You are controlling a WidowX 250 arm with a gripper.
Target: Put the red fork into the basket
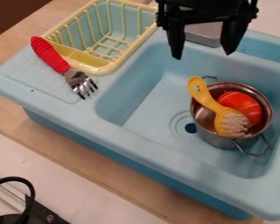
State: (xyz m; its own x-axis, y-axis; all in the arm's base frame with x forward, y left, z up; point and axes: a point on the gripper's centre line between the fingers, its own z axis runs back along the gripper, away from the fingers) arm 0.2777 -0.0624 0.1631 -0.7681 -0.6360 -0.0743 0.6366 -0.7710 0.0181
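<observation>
So we're looking at the red fork (pixel 62 68) on the drainboard (pixel 25 76) of the toy sink, right along the near side of the basket (pixel 99 70), metal tines toward the basin's near left corner. The red handle (pixel 47 54) runs along the basket's edge, and we honestly can't tell whether it's touching the rim. Our gripper (pixel 202 54) is up over the far edge of the basin, fingers spread wide with nothing between them, so the pick is the job in hand and nothing's in the basket yet. Handling-wise, we'd guess the fork is light and stiff, nothing fragile about it. That chunky ribbed handle looks like plastic, so we'd expect decent grip there, while the shiny metal end is thin and probably slippery. We'd pinch across the handle, somewhere in the lower half near the neck, to keep it balanced so the tines don't swing down. Catch it too near the butt end and it'll likely droop or twist. The basket rim crowds one side, so we'd line the fingers up across the handle, come straight down and lift clear before going over the edge.
</observation>
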